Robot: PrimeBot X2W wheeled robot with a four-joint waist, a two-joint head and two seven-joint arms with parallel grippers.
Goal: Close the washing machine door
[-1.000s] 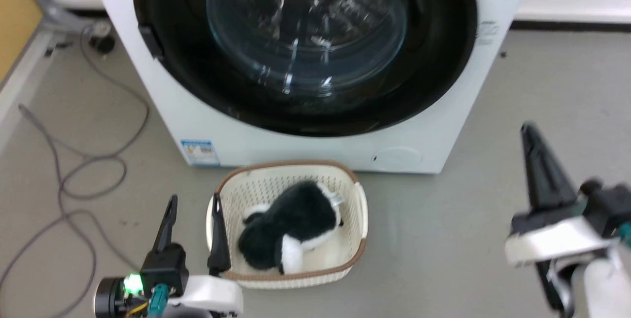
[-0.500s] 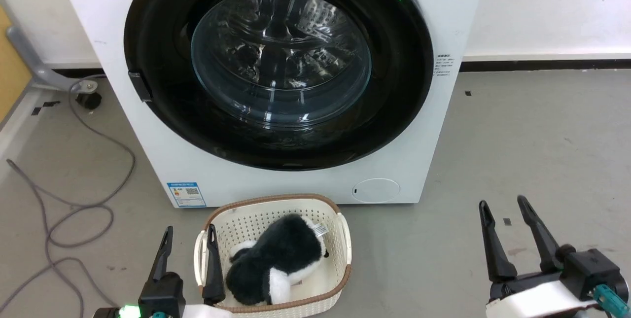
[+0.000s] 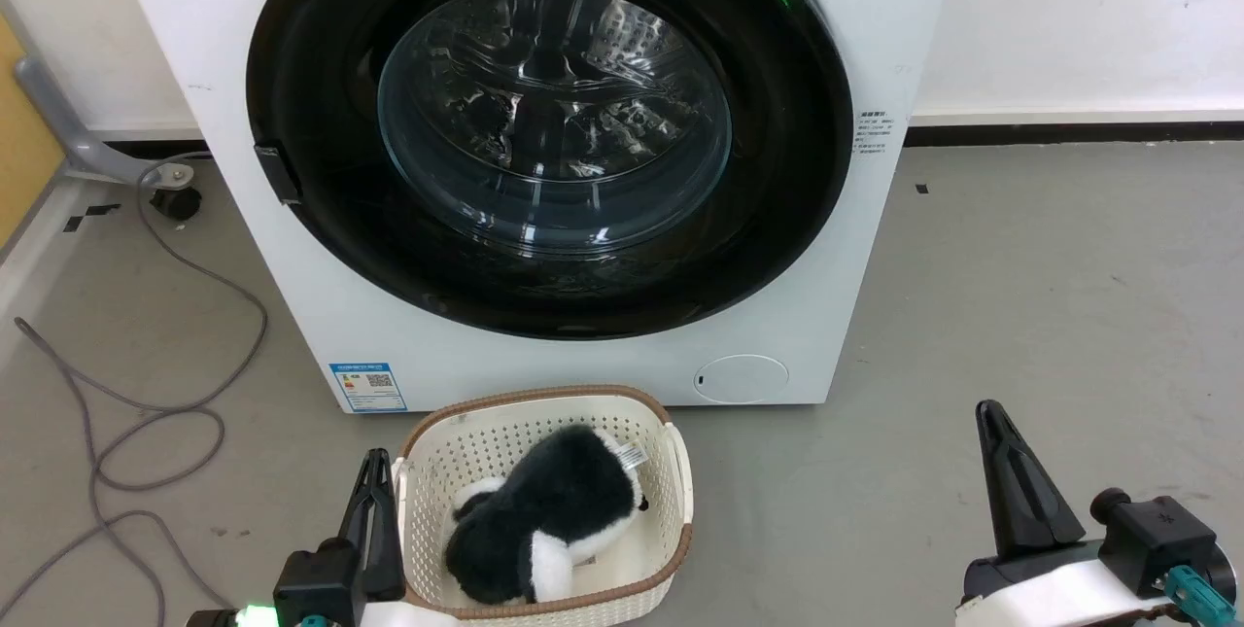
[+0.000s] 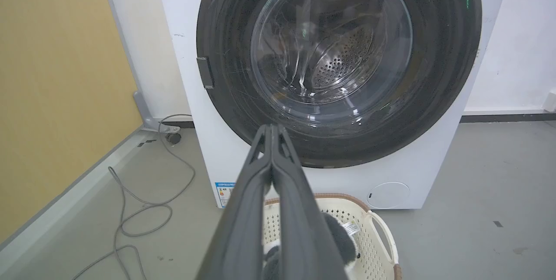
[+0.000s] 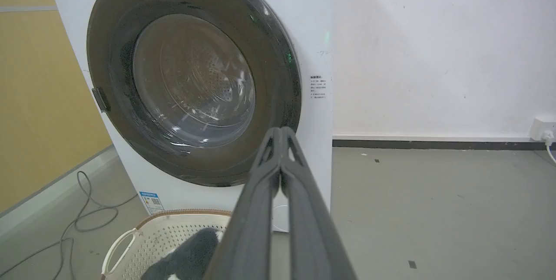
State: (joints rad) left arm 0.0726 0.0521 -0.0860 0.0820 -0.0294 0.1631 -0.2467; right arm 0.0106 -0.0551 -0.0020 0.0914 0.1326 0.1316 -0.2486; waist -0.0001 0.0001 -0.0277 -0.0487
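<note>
Grey floor (image 3: 1020, 296), white wall behind: washing machine door (image 3: 777, 219) sits flush in the washing machine (image 3: 583, 369) front, so task judged done, nothing left; left gripper (image 3: 376, 462) and right gripper (image 3: 993, 418) pinched together, empty, well apart from it.

Black-rimmed washing machine door (image 3: 544, 136), seemingly shut, white washing machine (image 3: 603, 355)

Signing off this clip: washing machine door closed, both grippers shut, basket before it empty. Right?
No: the head view shows a black-and-white plush toy in the basket. The washing machine door is closed; left gripper and right gripper are shut.
</note>
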